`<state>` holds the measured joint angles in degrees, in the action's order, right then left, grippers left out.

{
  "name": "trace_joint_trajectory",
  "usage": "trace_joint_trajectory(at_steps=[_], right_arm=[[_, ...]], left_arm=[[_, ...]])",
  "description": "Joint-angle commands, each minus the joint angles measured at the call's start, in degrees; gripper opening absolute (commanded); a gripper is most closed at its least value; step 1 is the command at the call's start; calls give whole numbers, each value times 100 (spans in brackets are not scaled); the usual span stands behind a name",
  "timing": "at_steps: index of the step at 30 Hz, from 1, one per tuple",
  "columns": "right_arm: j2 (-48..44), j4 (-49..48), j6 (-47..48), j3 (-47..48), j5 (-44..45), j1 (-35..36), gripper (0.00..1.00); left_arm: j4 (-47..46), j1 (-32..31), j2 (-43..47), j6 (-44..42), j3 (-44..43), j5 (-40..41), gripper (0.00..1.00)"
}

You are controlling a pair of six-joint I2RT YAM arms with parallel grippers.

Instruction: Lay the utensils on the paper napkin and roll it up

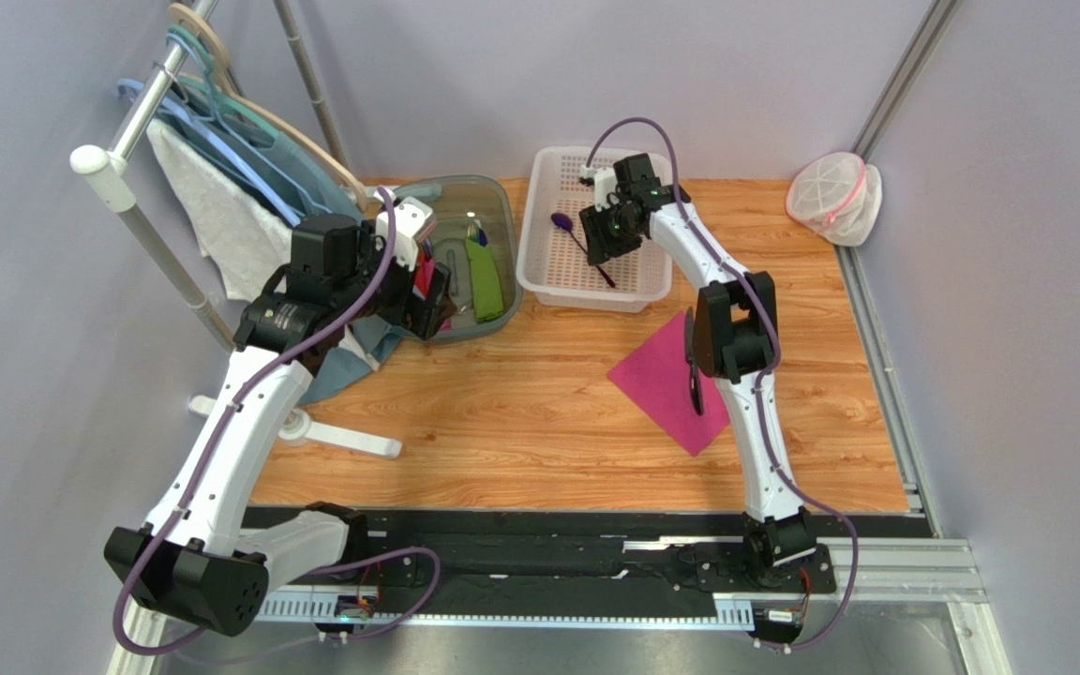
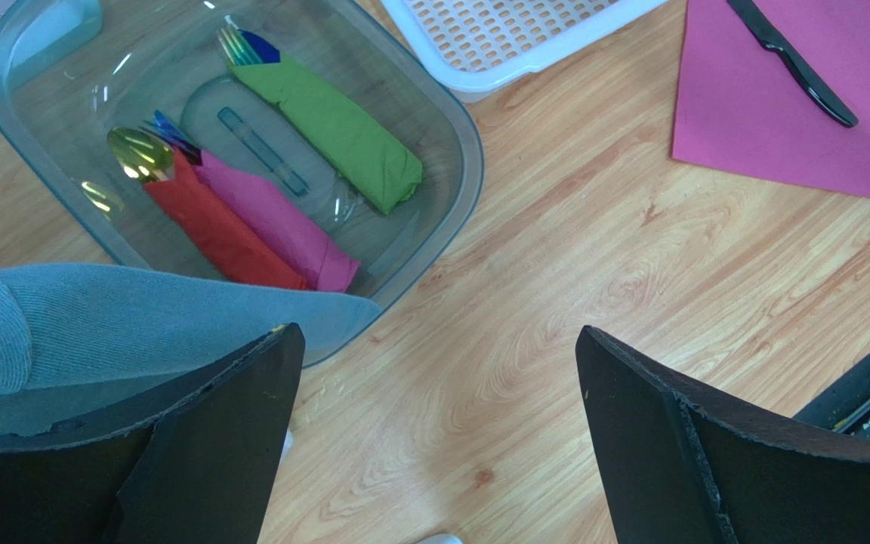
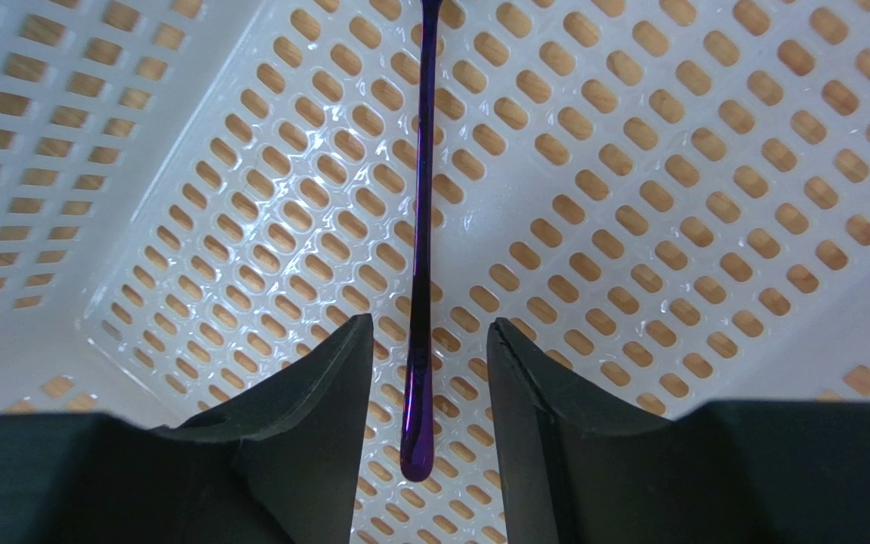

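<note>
The dark purple spoon (image 3: 419,227) lies in the white basket (image 3: 689,170), its handle end pointing at me. My right gripper (image 3: 429,329) hovers over it, closing, with the handle between the two fingers and a gap on each side. From above, the spoon (image 1: 564,222) shows beside the right gripper (image 1: 602,239) inside the basket (image 1: 543,211). The black knife (image 2: 791,62) rests on the magenta paper napkin (image 2: 746,125), which lies flat on the table (image 1: 666,377). My left gripper (image 2: 437,340) stands wide open over the front edge of the clear bin, holding nothing.
A clear bin (image 2: 451,136) left of the basket holds green (image 2: 337,130), pink (image 2: 275,221) and red (image 2: 218,227) napkin rolls. A blue cloth (image 2: 88,329) drapes beside it under a hanger rack (image 1: 151,127). A white mesh bag (image 1: 835,197) sits at the back right.
</note>
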<state>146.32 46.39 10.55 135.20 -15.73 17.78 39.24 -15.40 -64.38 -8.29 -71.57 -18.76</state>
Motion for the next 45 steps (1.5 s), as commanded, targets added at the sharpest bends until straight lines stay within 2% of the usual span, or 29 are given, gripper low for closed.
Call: trace_joint_trajectory(at_steps=[1, 9, 12, 16, 17, 19, 23, 29, 40, 44, 45], right_arm=[[212, -95, 237, 332, 272, 164, 42], [564, 212, 27, 473, 588, 314, 34], [626, 230, -132, 341, 720, 331, 27], [573, 221, -132, 235, 737, 340, 11], [556, 221, -140, 235, 755, 340, 4], [468, 230, -132, 244, 781, 340, 0], [169, 186, -44, 244, 834, 296, 0], [-630, -261, -386, 112, 562, 59, 0], [-1702, -578, -1431, -107, -1115, -389, 0], [-2405, -640, -1731, -921, -1845, -539, 0], [-2815, -649, -1775, -1116, -2012, -608, 0]], left_arm=[[-48, -25, -13, -155, -296, 83, 99], [-22, -25, 75, -278, -287, 171, 99], [4, -25, 162, -339, -252, 233, 99], [31, -25, 268, -375, -182, 277, 99], [22, -25, 277, -375, -164, 268, 99], [39, -25, 277, -383, -173, 259, 99], [4, -25, 268, -383, -182, 233, 99], [-127, -25, 172, -243, -234, 58, 99], [-610, -51, 84, -58, -305, -628, 99], [-866, -340, 40, -111, -375, -786, 99], [-909, -411, 13, -137, -384, -778, 99]])
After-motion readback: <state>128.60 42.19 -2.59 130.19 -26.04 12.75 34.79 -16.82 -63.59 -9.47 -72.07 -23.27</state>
